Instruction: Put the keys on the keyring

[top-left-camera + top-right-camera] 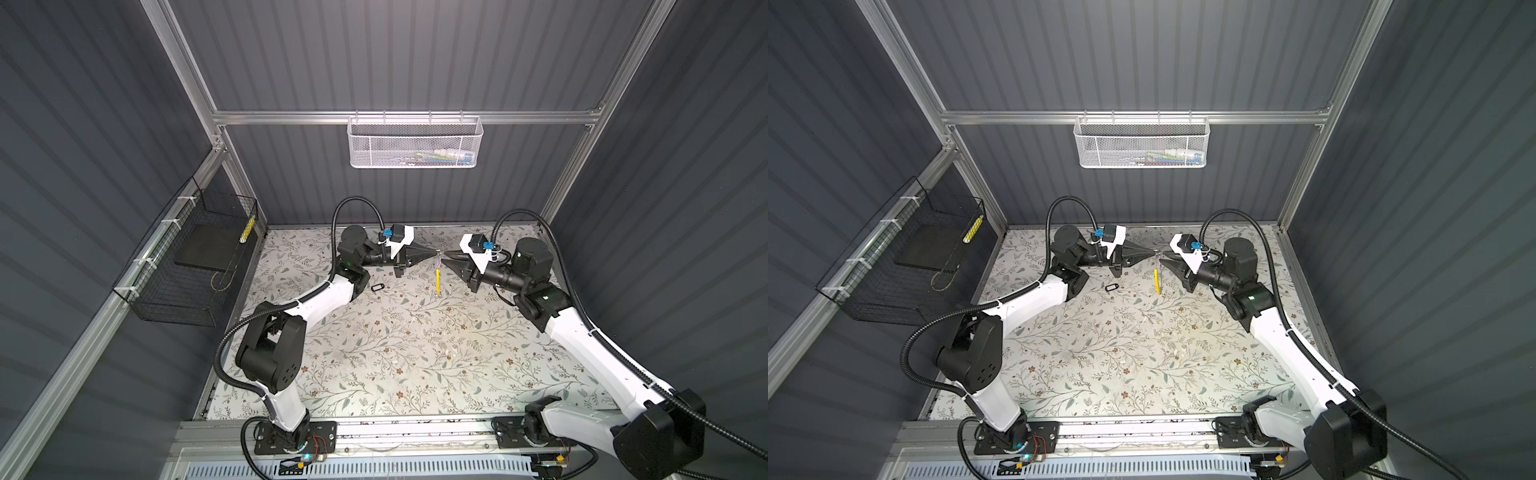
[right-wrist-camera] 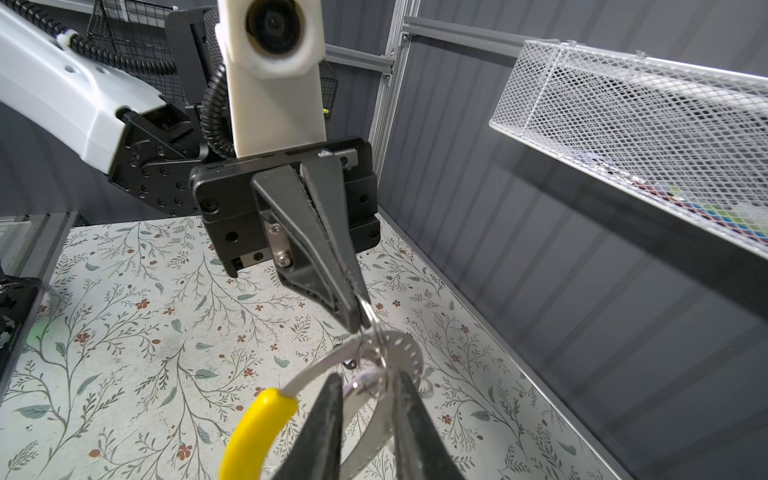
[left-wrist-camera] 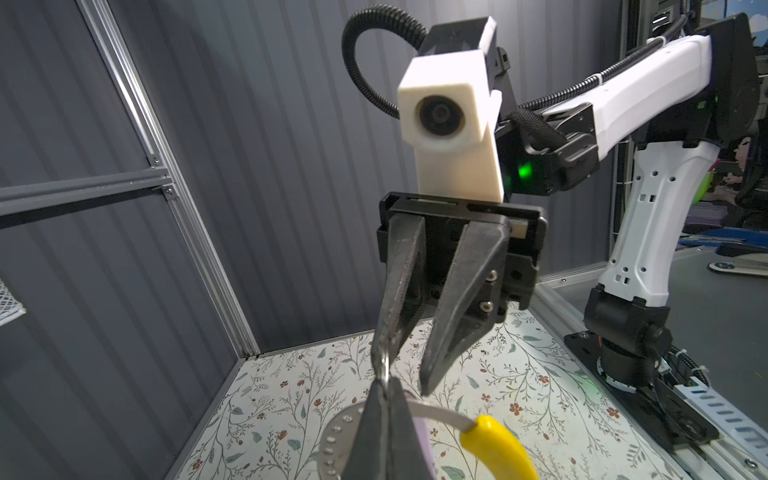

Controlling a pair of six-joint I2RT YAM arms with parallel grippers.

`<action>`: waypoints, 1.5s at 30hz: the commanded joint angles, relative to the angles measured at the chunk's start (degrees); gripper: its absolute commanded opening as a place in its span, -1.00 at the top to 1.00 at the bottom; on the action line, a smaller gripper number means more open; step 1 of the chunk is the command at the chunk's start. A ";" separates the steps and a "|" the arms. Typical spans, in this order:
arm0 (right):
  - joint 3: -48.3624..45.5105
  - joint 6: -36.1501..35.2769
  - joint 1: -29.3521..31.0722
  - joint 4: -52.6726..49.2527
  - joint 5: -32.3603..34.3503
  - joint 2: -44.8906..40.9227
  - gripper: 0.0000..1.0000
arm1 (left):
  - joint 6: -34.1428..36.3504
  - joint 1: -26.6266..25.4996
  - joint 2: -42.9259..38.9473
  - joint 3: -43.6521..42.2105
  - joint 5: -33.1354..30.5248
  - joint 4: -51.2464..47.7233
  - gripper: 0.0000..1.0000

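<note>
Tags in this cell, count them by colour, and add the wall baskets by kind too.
Yellow tag, on the keyring: 1
Lilac tag: 1
Black-rimmed tag: 1
White mesh basket: 1
Black wire basket: 1
Total: 5

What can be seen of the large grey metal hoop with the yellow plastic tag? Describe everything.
The keyring is a thin flat grey metal band bent into a hoop, with a yellow plastic sleeve over one stretch and a row of holes along another. It hangs upright above the floral table from the shut left gripper; the open right gripper straddles it beside a lilac tag.
</note>
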 commanded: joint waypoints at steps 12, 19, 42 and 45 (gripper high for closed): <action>1.86 0.64 -0.15 3.43 -1.49 1.86 0.77 | 4.37 -0.61 0.45 2.10 2.25 -4.34 1.00; 1.93 -0.22 -0.12 1.92 -2.98 2.06 0.96 | 7.02 -0.66 0.44 3.00 2.08 -7.61 1.00; 15.84 -6.82 1.31 -29.57 6.19 5.60 1.00 | 50.77 -5.70 -6.34 15.66 -23.50 -62.09 0.51; 16.04 -6.80 1.59 -29.64 6.23 5.65 1.00 | 51.21 -6.17 -6.34 16.18 -23.40 -62.69 0.51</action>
